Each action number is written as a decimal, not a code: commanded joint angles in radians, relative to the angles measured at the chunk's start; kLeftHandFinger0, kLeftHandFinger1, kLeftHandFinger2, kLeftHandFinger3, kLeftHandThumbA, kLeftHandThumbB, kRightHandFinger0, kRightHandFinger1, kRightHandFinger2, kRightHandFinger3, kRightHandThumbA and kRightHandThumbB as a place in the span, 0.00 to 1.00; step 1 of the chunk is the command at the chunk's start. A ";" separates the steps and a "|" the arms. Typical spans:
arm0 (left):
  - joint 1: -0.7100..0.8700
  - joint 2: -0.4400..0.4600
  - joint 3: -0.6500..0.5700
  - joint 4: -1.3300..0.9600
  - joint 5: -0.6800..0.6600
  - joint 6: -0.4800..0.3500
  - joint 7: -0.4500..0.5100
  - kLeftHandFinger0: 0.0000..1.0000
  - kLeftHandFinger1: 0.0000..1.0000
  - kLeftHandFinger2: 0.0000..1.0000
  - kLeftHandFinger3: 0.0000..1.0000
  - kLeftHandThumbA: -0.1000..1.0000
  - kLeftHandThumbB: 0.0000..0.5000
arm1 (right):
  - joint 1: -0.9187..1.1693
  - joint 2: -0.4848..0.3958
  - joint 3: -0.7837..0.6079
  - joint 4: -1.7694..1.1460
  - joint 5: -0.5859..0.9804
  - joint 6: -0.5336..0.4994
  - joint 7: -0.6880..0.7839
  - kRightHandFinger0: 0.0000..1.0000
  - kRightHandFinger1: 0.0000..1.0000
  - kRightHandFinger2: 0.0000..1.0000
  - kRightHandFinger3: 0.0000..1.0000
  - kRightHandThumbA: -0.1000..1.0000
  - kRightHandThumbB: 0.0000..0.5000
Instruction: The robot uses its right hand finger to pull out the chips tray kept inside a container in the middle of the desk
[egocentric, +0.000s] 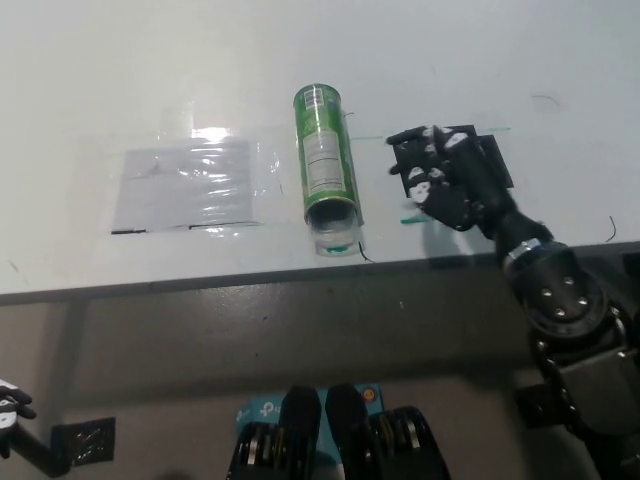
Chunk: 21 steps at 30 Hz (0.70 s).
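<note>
A green chips container (324, 163) lies on its side in the middle of the white desk (300, 60), its open mouth facing the front edge. The clear chips tray (333, 240) pokes a little out of that mouth. My black right hand (443, 182) hovers over the desk to the right of the container, fingers spread and open, holding nothing. It is apart from the container by about a hand's width. My black left hand (10, 402) rests low at the bottom left, below the desk edge, only partly in view.
A black square patch (455, 160) lies on the desk under my right hand. A clear plastic sheet (190, 185) is taped to the left of the container. The desk's front edge (300, 275) runs just below the tray.
</note>
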 joint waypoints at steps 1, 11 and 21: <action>-0.010 0.029 0.017 -0.035 -0.014 0.010 -0.019 0.22 0.25 0.34 0.65 0.00 0.00 | -0.095 -0.008 0.041 0.036 -0.061 -0.120 0.043 0.00 0.02 0.60 0.80 0.03 0.28; -0.027 0.056 0.015 -0.045 -0.008 0.022 -0.031 0.18 0.23 0.33 0.64 0.00 0.00 | -0.125 -0.015 0.122 0.128 -0.138 -0.201 0.065 0.00 0.00 0.83 0.91 0.00 0.50; -0.045 0.073 0.011 -0.058 0.003 0.048 -0.038 0.17 0.22 0.32 0.65 0.00 0.00 | -0.127 -0.038 0.183 0.186 -0.221 -0.289 0.078 0.00 0.00 0.83 0.89 0.00 0.49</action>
